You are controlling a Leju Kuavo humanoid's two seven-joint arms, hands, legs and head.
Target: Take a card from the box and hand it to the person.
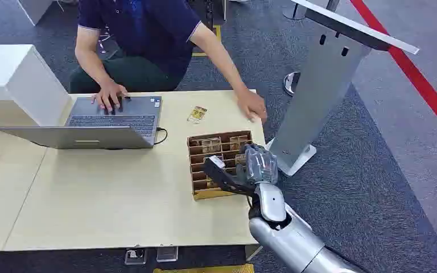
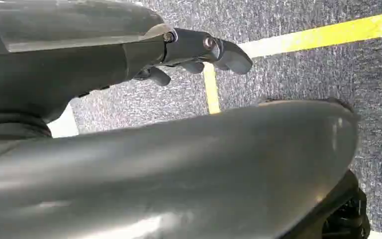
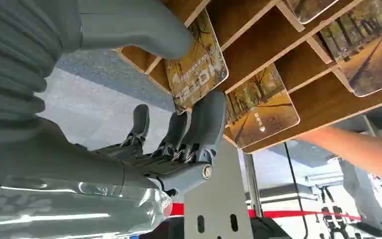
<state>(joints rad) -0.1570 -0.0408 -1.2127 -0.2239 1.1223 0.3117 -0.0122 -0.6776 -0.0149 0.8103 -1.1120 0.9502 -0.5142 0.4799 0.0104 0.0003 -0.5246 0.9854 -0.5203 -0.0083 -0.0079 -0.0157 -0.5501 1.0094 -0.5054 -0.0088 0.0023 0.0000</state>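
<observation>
A brown slotted box [image 1: 200, 194] stands near the table's right edge with several autumn-picture cards upright in its slots. My right hand [image 1: 257, 164] is at the box's right side, reaching into it. In the right wrist view that hand [image 3: 171, 144] pinches one card [image 3: 199, 69] between the thick thumb and a dark finger, and the card's lower part sits in the wooden dividers [image 3: 258, 47]. Another card [image 3: 261, 107] stands in the slot beside it. My left hand [image 2: 194, 50] hangs over the carpet, holding nothing, its fingers loosely apart.
A person sits behind the table, one hand on an open laptop [image 1: 111, 120], the other hand [image 1: 252, 107] resting by the far right corner. A loose card [image 1: 197, 114] lies between them. A white box [image 1: 11, 74] sits far left. A grey stand [image 1: 318, 91] rises right of the table.
</observation>
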